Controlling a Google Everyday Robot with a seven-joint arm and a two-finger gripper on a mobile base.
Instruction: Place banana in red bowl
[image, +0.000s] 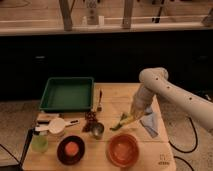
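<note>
The carry step looks to be in hand: the gripper (134, 114) hangs over the wooden table (115, 97) with its pincer pressed together, apparently pinching the small, pale-yellow, slightly curved banana (130, 119) just above a glossy green chili (119, 124). The round, smooth orange-red red bowl (123, 149) sits at about 7 o'clock from the gripper, near but apart. The next move calls for carrying the banana over its rim and letting go, clear of the soft crumpled blue cloth (150, 124) at 4 o'clock.

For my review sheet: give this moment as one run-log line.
gripper: shut on banana | where: by green chili, behind red bowl | banana in bowl: not yet
</note>
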